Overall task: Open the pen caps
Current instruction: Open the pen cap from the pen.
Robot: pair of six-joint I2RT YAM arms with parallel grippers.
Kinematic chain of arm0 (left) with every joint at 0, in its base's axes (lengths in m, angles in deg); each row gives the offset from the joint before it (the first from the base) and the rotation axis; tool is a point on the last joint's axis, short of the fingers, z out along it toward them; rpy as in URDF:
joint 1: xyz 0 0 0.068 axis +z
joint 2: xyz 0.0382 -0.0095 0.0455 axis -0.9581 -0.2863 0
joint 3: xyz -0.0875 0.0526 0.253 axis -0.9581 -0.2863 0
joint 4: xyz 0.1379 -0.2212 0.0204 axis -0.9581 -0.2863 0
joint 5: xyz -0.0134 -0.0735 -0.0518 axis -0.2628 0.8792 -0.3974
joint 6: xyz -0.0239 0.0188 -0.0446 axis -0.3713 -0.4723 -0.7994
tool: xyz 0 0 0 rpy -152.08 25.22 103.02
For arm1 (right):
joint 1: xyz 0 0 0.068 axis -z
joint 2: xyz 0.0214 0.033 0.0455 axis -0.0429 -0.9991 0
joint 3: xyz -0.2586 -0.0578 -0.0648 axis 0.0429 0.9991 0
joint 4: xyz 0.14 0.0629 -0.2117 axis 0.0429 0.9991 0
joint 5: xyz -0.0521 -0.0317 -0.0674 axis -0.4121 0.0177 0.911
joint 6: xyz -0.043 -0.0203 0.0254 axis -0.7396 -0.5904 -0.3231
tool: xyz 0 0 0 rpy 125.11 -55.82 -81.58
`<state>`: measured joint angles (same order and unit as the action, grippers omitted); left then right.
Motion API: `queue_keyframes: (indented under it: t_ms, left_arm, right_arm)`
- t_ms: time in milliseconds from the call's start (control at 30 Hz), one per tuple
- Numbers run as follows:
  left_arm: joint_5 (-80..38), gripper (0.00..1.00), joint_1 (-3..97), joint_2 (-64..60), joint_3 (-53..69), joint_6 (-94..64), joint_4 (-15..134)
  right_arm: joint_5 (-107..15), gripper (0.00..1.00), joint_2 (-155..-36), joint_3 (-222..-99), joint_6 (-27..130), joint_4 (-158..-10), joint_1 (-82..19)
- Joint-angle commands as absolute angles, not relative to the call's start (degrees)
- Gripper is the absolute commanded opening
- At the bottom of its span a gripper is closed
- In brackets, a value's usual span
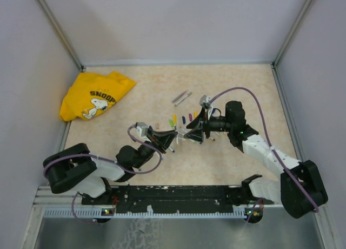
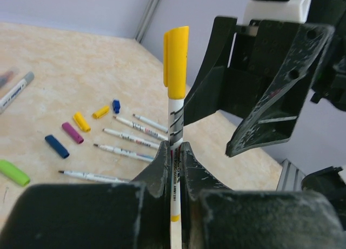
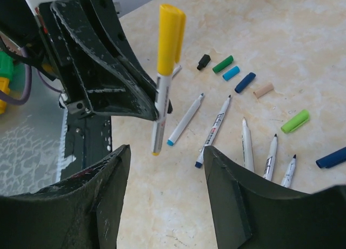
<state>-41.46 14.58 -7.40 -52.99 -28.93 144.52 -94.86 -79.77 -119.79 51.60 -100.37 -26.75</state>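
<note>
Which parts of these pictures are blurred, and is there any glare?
Left wrist view: the yellow cap is sharp, the left gripper close to the lens dark and soft. Right wrist view: the right gripper blurs along the bottom edge, while the uncapped pens lie crisp. Top external view: even light, faint shadows, no strong glare; the pens are too small for detail.

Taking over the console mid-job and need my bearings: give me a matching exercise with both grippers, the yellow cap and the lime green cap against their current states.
Things:
1. left gripper
2. right gripper
3. yellow cap
4. lime green cap

States:
a. lying loose on the table
b. open, holding nothing
c. shut on the pen
d. fitted on the upright held pen

Pairs: 1-c, 2-b, 3-d, 4-a
</note>
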Motion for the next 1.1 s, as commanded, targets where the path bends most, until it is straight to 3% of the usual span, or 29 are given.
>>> queue_keyframes:
  t_ms: [0,533,767,900,1000,1067]
  left_arm:
    - [-41.7,0.0,14.2,-11.1,-52.8,-28.7,159.1]
    - [-40.3,0.0,14.3,-12.7,-49.0,-29.5,160.0]
    - [-38.5,0.0,14.2,-13.2,-46.8,-32.3,160.0]
    - [-38.4,0.0,14.2,-12.8,-46.7,-32.5,160.0]
    - [-38.1,0.0,14.2,-12.9,-46.6,-33.3,160.0]
    - [-38.0,0.0,14.2,-13.0,-46.7,-33.5,160.0]
  right_arm:
    - [-92.6,0.57,-80.7,-119.1,56.5,-107.7,-28.1]
    - [-85.8,0.55,-84.5,-118.5,55.0,-107.5,-34.0]
    - [-85.0,0.5,-83.5,-116.9,56.2,-111.0,-34.8]
    - [-84.2,0.4,-82.9,-117.2,56.6,-110.9,-34.8]
    - [-84.0,0.26,-82.0,-117.0,57.3,-111.5,-34.8]
    - [-84.4,0.1,-81.3,-116.7,57.6,-112.4,-34.7]
